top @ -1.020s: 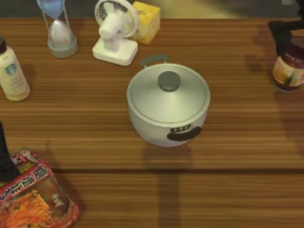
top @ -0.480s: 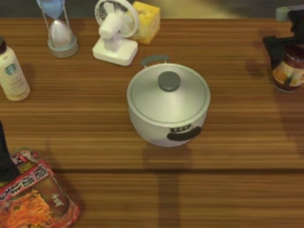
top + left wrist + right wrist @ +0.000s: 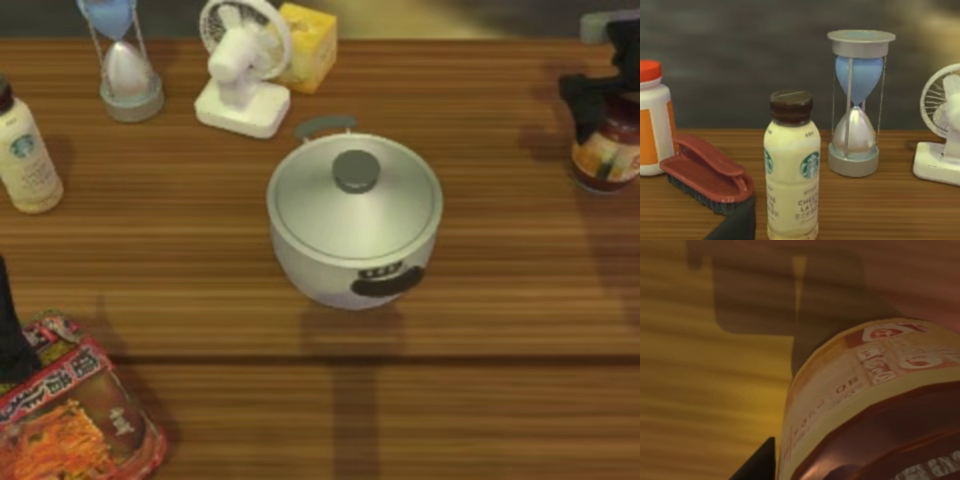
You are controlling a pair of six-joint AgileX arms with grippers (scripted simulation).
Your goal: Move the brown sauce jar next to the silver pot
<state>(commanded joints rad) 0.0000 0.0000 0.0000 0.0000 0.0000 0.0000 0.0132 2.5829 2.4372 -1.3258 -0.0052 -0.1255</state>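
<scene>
The brown sauce jar [image 3: 608,155] stands upright at the table's far right edge, well right of the silver pot [image 3: 352,215] in the middle. My right gripper [image 3: 610,95] is down over the jar's lid, open, with its dark fingers on either side of the jar. In the right wrist view the jar's yellow-orange label [image 3: 865,405] shows at the lower right. One fingertip [image 3: 757,465] sits just beside the label, with a thin gap between them. The other finger is hidden. My left gripper [image 3: 12,345] stays parked at the left front.
A cream bottle with a green logo [image 3: 25,150] stands at the left edge. An hourglass [image 3: 125,60], a white fan [image 3: 243,65] and a yellow box [image 3: 308,45] line the back. A noodle packet [image 3: 75,420] lies front left. A red brush [image 3: 705,172] lies beside the bottle.
My right gripper has come down around the jar's top, and its visible finger has drawn in toward the jar. The jar has barely shifted. The left arm is still.
</scene>
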